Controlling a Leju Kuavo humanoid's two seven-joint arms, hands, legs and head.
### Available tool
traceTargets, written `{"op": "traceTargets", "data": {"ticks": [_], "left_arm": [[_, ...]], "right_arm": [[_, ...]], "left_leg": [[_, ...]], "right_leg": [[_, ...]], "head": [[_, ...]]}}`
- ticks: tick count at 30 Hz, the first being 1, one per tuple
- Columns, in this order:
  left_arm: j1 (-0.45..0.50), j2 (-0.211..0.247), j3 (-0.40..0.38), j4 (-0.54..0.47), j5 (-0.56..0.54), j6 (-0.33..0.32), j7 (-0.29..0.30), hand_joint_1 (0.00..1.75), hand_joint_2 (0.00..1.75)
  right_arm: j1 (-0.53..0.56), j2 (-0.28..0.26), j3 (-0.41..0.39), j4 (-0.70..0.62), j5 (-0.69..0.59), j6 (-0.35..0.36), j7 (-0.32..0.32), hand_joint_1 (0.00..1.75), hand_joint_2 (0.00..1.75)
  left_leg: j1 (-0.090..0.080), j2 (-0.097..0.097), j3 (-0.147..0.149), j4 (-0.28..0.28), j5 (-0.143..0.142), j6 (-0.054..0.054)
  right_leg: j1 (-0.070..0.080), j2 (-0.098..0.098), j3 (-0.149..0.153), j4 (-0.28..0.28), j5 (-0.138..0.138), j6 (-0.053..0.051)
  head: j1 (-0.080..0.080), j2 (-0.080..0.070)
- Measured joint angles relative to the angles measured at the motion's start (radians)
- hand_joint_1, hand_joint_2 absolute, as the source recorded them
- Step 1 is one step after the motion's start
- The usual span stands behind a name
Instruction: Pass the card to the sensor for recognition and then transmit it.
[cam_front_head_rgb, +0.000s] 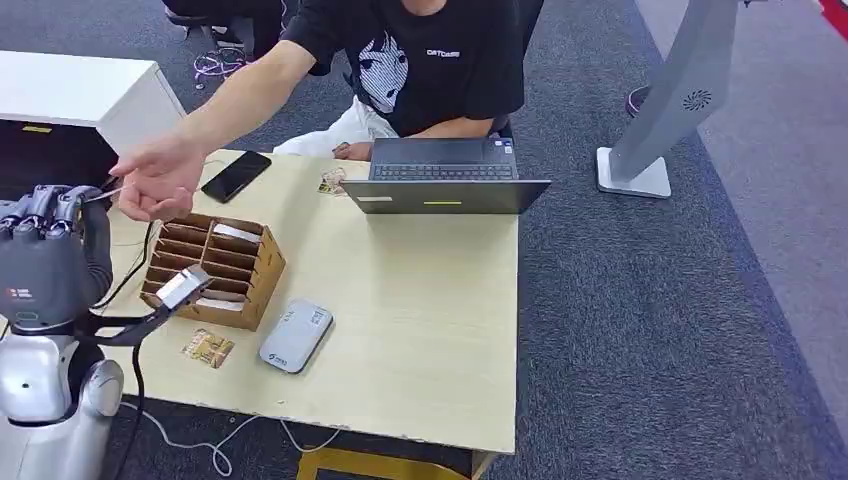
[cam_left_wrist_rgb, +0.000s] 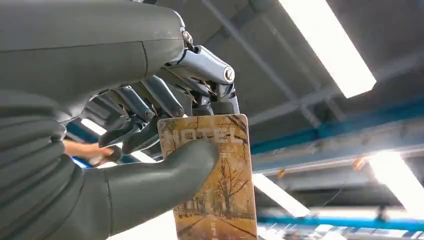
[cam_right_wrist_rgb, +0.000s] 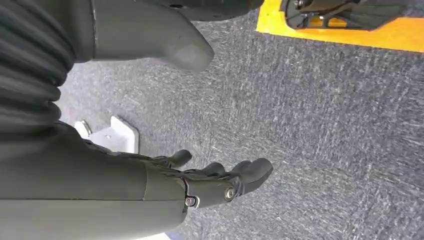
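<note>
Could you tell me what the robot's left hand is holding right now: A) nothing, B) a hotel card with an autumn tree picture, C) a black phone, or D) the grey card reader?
B: in the left wrist view, the left hand pinches the hotel card between thumb and fingers.

The grey thumb (cam_left_wrist_rgb: 165, 175) covers part of the yellow tree-printed hotel card (cam_left_wrist_rgb: 220, 185), whose lower end the picture's edge cuts off.

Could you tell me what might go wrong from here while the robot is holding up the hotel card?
The left hand pinches the card near one end only, so it could slip or twist out. The person's hand is very close to the raised hand, so a mistimed handover could drop the card or bump fingers. The cable hanging beside the arm might snag.
</note>
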Motion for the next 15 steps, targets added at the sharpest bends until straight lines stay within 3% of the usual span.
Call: {"op": "traceTargets", "data": {"ticks": [3,7,15], "left_arm": [[-0.142,0.028,0.0,0.233,-0.058,0.0,0.084,1.75,1.75],[-0.267,0.043,0.0,0.441,-0.059,0.001,0.114,1.75,1.75],[-0.331,0.046,0.0,0.573,-0.059,0.002,0.116,1.75,1.75]], "right_arm": [[-0.005,-0.001,0.0,0.0,0.016,0.005,0.003,0.0,1.75],[-0.012,-0.003,0.0,0.0,0.017,0.004,0.003,0.0,1.75],[-0.017,-0.004,-0.003,0.0,0.016,0.003,0.003,0.0,1.75]], "left_leg": [[0.001,-0.001,-0.001,0.0,0.002,0.0],[0.0,0.0,-0.001,0.0,0.002,0.0],[0.0,0.001,-0.001,0.0,0.001,0.0]], "right_leg": [[0.0,-0.001,0.0,0.0,0.002,-0.001],[0.0,0.0,0.0,0.0,0.002,-0.001],[0.0,0.001,-0.001,0.0,0.002,-0.001]], "head": [[0.0,0.0],[0.0,0.0],[0.0,0.0]]}}
